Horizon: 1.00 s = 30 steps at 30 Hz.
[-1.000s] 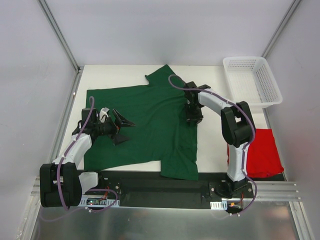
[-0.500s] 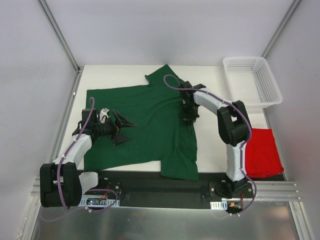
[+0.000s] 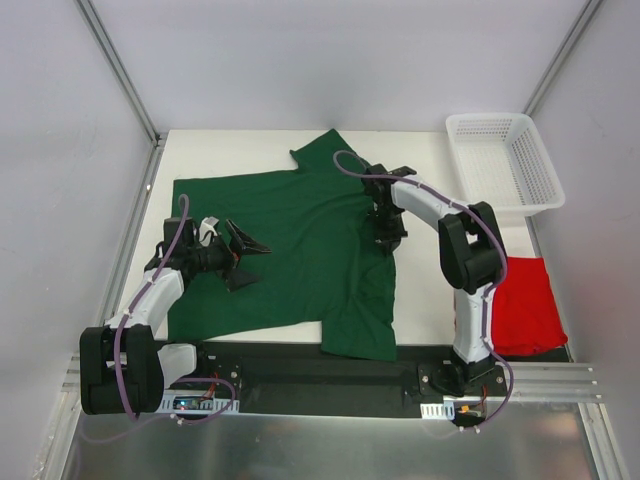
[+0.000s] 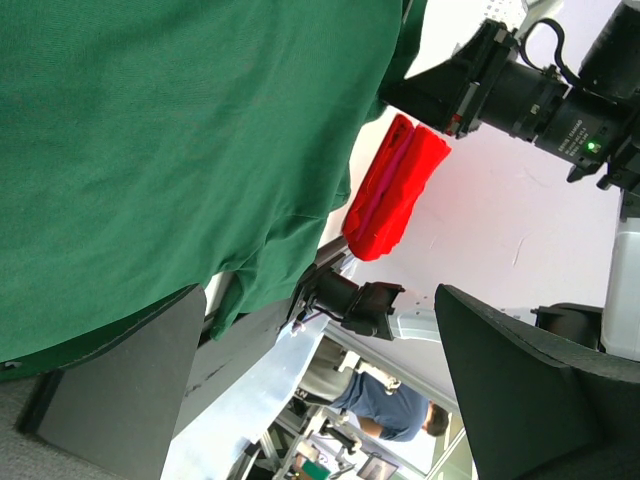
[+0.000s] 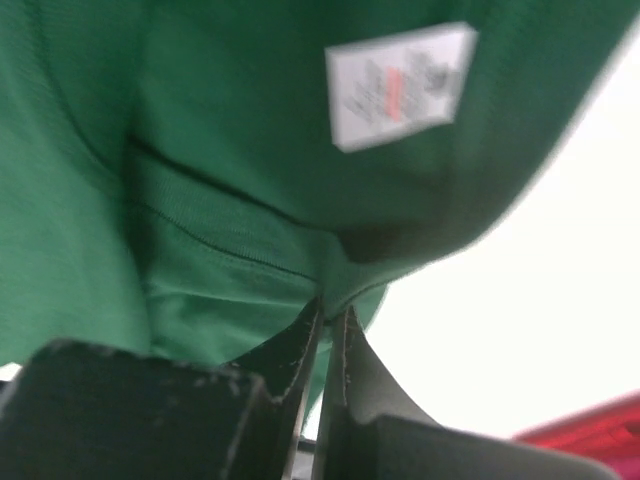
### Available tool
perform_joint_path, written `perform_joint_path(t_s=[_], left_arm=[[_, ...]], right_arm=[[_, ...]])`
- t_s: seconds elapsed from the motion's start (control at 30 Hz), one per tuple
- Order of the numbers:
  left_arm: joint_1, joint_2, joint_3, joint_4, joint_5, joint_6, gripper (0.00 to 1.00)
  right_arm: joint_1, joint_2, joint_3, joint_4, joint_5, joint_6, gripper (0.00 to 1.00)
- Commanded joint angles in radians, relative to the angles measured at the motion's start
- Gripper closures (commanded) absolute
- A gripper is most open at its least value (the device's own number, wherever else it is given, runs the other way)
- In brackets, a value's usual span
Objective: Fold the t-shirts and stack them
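Right wrist view shows the right gripper (image 5: 328, 318) with its fingers pressed together on a thin fold of the green shirt (image 5: 230, 150). The cloth bunches around the tips, and a white label (image 5: 400, 85) sits on the fabric a little beyond the pinch. From the top view, that pinch falls at the shirt's right edge, in its far half, where the cloth is rucked into creases. The left gripper (image 3: 248, 262) is over the shirt's left part with its fingers spread wide and nothing between them; the tips are held above the cloth. The shirt lies mostly flat on the white table (image 3: 425, 290), one sleeve pointing toward the far edge and the other sleeve reaching the near edge. A folded red shirt (image 3: 525, 305) lies to the right of the green one, near the front, well apart from it. A white basket (image 3: 546, 172) stands beyond the green shirt's far right corner, not touching it.
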State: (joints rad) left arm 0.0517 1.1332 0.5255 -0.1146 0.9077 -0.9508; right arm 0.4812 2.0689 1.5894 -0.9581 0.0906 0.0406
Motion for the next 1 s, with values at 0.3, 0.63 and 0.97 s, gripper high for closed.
perform_joint_path(t_s=[0.3, 0.63, 0.97], left_arm=[[-0.007, 0.003, 0.014, 0.021, 0.026, 0.007, 0.01], [-0.007, 0.016, 0.016, 0.023, 0.039, 0.014, 0.01], [-0.007, 0.034, 0.024, 0.024, 0.034, 0.027, 0.01]], right_arm=[[-0.055, -0.135, -0.014, -0.143, 0.13, -0.025, 0.99], [-0.09, -0.144, -0.022, -0.188, 0.215, -0.033, 0.99], [-0.098, -0.222, -0.028, -0.177, 0.238, -0.044, 0.04]])
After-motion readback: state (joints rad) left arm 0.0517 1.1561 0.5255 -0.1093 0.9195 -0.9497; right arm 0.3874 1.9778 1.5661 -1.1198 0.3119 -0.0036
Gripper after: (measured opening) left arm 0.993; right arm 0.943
